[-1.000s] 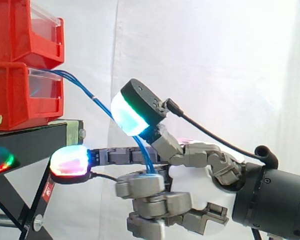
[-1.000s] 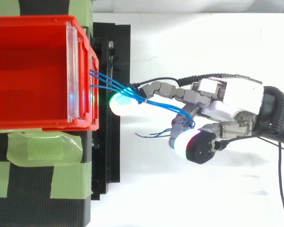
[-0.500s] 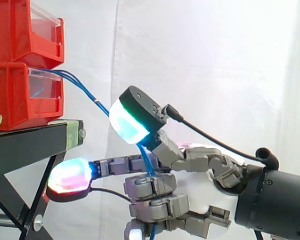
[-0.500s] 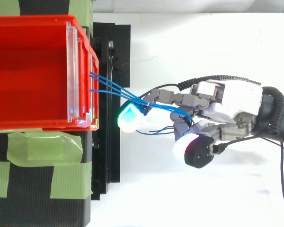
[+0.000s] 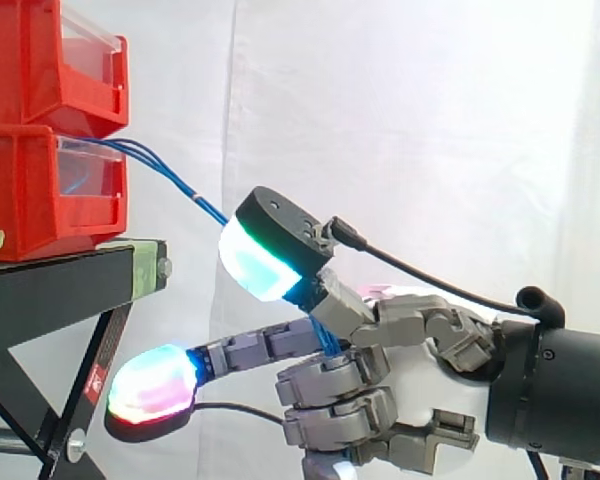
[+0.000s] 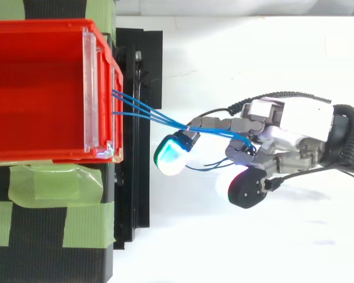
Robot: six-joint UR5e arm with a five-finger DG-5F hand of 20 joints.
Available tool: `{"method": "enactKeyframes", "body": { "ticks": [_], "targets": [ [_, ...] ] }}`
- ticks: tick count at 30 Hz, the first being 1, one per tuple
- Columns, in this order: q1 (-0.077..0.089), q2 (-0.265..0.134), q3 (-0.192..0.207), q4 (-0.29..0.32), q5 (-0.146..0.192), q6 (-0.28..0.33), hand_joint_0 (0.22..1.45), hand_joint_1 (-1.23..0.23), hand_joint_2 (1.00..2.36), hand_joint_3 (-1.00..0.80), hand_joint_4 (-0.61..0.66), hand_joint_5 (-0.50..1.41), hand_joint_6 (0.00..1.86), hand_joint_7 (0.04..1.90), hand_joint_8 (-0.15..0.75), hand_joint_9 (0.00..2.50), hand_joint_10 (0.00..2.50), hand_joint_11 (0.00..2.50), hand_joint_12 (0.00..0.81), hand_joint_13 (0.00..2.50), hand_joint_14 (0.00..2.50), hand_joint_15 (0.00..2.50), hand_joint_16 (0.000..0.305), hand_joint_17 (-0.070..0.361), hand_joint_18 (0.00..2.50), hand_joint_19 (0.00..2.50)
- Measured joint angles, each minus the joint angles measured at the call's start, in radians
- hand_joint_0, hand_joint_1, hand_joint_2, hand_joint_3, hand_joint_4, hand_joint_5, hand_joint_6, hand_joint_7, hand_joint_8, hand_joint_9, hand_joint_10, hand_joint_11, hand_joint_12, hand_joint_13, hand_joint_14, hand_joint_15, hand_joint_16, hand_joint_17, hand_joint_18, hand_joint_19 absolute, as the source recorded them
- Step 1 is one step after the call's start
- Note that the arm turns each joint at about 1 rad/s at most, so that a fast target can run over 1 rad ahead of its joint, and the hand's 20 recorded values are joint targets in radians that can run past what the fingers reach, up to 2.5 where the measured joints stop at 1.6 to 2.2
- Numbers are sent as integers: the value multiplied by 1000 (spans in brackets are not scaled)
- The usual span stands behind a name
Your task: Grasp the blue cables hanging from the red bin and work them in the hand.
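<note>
Thin blue cables [image 6: 146, 112] come out of the front of the lower red bin [image 5: 40, 195] and slope down to the right into my hand [image 5: 420, 330]. There they pass under the thumb's green-white pad [image 5: 265, 258] and across the curled fingers [image 5: 335, 375], so the hand is shut on them. One long finger reaches left below the cables, its tip glowing red and cyan [image 5: 150, 388]. From above, the cables cross that finger [image 6: 215, 125], and their loose ends [image 6: 203, 168] trail under the hand.
Another red bin [image 5: 50, 55] is stacked above the lower one, both on a black stand [image 5: 60, 285] with green tape [image 6: 53, 183]. The stand's black edge [image 6: 135, 118] lies between the bin and my hand. A white curtain hangs behind.
My hand has drawn back to the right, away from the bin, with the cables in it. The long finger has tilted down, below the stand's edge. The cables now run straighter.
</note>
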State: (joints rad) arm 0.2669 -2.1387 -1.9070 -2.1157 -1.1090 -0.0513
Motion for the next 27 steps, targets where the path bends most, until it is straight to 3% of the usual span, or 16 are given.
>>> {"method": "enactKeyframes", "body": {
  "ticks": [9, 21, 27],
  "targets": [
    [0, 0, 1, -7, -2, -6, 728, -569, 1002, -947, 402, 228, 15, 1052, 523, 1685, 2500, 2500, 780, 2145, 2500, 1974, 261, 196, 2500, 728],
    [3, 0, 12, -25, -2, -9, 725, -571, 1002, -943, 400, 230, 14, 1045, 539, 1724, 2500, 2500, 777, 2145, 2500, 1987, 261, 196, 2500, 730],
    [4, 0, 53, -88, -2, -15, 723, -570, 1003, -943, 402, 230, 15, 1045, 538, 1723, 2500, 2500, 779, 2145, 2500, 1998, 261, 196, 2500, 728]
  ]
}}
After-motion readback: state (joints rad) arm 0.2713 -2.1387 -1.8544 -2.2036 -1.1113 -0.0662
